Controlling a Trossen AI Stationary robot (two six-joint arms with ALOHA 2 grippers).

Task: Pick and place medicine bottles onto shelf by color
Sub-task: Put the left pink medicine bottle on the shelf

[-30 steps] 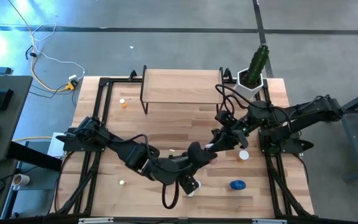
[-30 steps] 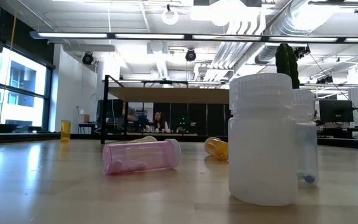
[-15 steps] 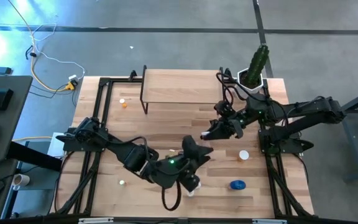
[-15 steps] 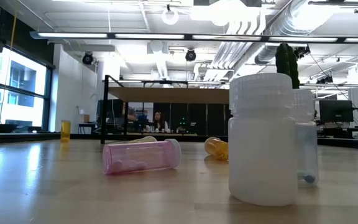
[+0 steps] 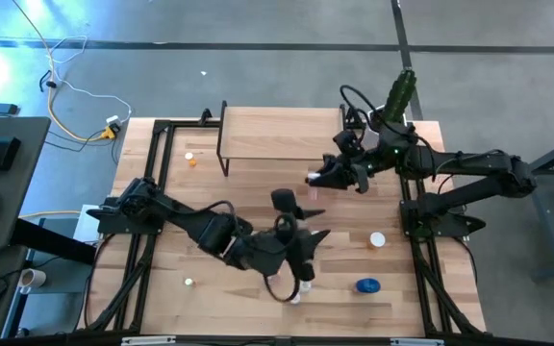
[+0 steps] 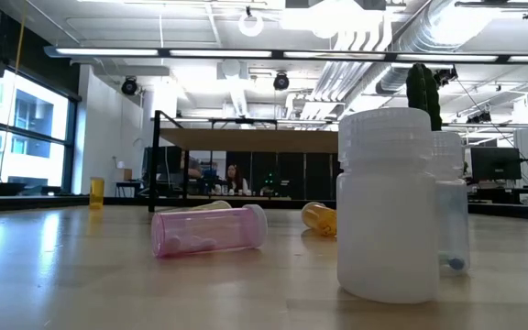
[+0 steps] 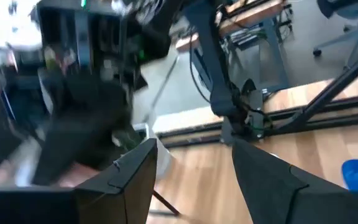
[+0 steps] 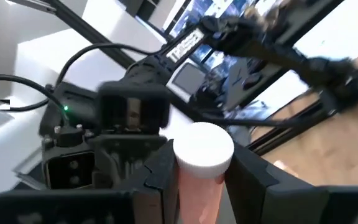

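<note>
Right pincer [image 8: 199, 186]: closed on pink bottle [image 8: 199, 180], white cap, carried near shelf [image 5: 279, 135]. Bottle light, rigid, slick plastic; grip just below cap. Left pincer [image 7: 191, 180]: open, empty, above table [image 5: 248, 192].

Both arms [image 5: 176, 216] matte black, jointed tubular links, black cables [image 5: 354, 101] looping off the wrists. Fingers [image 7: 272, 186] dark, flat, angular plates. Small green indicator light [image 8: 65, 110] on left wrist housing.
</note>
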